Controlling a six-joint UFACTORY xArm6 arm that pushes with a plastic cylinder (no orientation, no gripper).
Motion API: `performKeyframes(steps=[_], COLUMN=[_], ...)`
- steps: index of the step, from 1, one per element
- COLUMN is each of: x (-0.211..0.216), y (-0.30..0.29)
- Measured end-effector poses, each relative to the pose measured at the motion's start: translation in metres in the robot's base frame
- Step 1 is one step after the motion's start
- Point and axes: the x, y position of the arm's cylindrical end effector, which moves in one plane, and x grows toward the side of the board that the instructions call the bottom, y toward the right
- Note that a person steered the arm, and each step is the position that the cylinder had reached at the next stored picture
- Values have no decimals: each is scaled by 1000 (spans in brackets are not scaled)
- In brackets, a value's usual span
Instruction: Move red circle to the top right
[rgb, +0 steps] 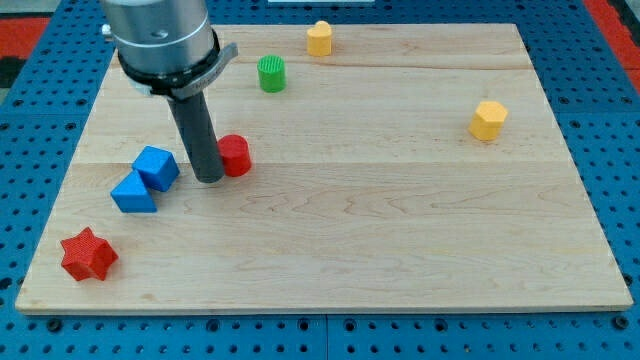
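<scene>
My tip (209, 178) sits on the board in the left-centre of the frame, and there are no fingers to speak of: the arm ends in a plain rod, which holds nothing and can only push. The red circle (235, 156) lies right against the rod, on the tip's right and slightly toward the top of the frame, so the two appear to be touching. That is the relation that matters. The goal, the board's upper right corner, lies far off along roughly the same line: up and to the right. With the tip on the circle's lower-left side, a push along that diagonal looks well set up, though contact is a little low on the circle and it may slip sideways.

Just left of the tip sit two blue blocks, a blue cube (156, 166) and a blue wedge-like block (133, 192), clear of the path. One of the two yellow blocks (488, 119) stands near the upper right and could get in the way.
</scene>
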Motion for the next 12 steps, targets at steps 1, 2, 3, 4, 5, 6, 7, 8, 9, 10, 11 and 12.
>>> performKeyframes(steps=[1,2,3,4,5,6,7,8,9,10,11,12], x=[-11,-30,-57,-79,-98,-123,-129,-129,-137,-165,-183,-206], y=[16,48,68,71,70,72,99,144,179,195,187,202])
